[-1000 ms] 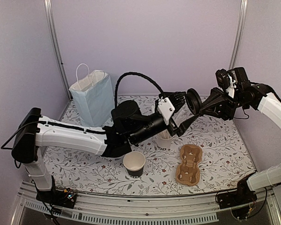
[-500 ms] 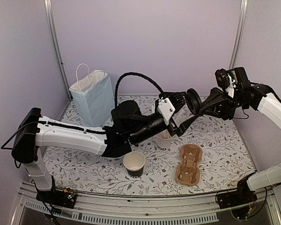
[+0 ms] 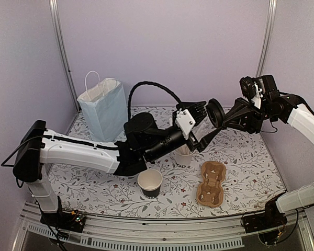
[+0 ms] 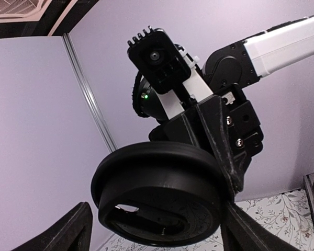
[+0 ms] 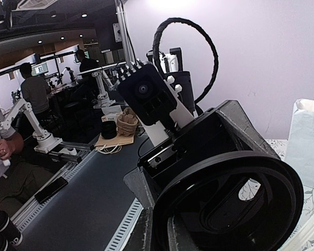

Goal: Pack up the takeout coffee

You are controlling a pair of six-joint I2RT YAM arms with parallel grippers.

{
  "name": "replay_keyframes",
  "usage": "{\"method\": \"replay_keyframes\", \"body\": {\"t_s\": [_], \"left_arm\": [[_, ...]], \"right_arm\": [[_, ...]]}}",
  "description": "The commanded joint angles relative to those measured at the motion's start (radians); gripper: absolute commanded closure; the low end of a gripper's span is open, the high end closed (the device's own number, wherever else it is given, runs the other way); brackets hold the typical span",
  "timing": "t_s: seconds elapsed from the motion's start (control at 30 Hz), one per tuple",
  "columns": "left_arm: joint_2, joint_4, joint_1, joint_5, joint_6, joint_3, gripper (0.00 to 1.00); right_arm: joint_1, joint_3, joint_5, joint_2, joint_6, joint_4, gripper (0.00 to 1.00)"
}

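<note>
The takeout coffee cup, black with a white inner wall, stands open on the table near the front. My right gripper is shut on the rim of a black plastic lid and holds it on edge high above the table. The lid also shows in the right wrist view, pinched between my right gripper's fingers. My left gripper is open, one finger on each side of the lid. In the left wrist view the lid sits between the spread fingers.
A white cup of wrapped sticks stands under the left gripper. A brown cardboard cup carrier lies at the front right. A light blue paper bag stands open at the back left. Purple walls close in on three sides.
The left gripper has barely moved around the lid. The right gripper and lid have barely moved.
</note>
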Motion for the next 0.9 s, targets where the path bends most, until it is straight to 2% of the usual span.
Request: {"method": "replay_keyframes", "body": {"t_s": [0.0,0.27,0.6,0.67,0.73,0.87], "left_arm": [[0.010,0.045,-0.007,-0.034,0.020,-0.009,0.14],[0.016,0.027,-0.007,-0.009,0.032,-0.009,0.15],[0.014,-0.006,-0.002,0.017,0.014,-0.001,0.23],[0.006,-0.007,0.001,0.017,0.008,-0.008,0.24],[-0.006,-0.007,0.003,0.015,0.004,-0.016,0.24],[-0.038,-0.064,0.003,0.008,-0.005,-0.018,0.25]], "right_arm": [[0.008,-0.015,-0.149,-0.018,0.019,0.014,0.92],[0.007,-0.013,-0.157,-0.020,0.027,0.017,0.91],[0.007,-0.018,-0.146,-0.018,0.029,0.023,0.90],[0.008,-0.021,-0.140,-0.020,0.032,0.027,0.87],[0.005,-0.020,-0.126,-0.022,0.055,0.060,0.75],[-0.060,0.003,-0.109,-0.039,0.152,0.081,0.61]]}}
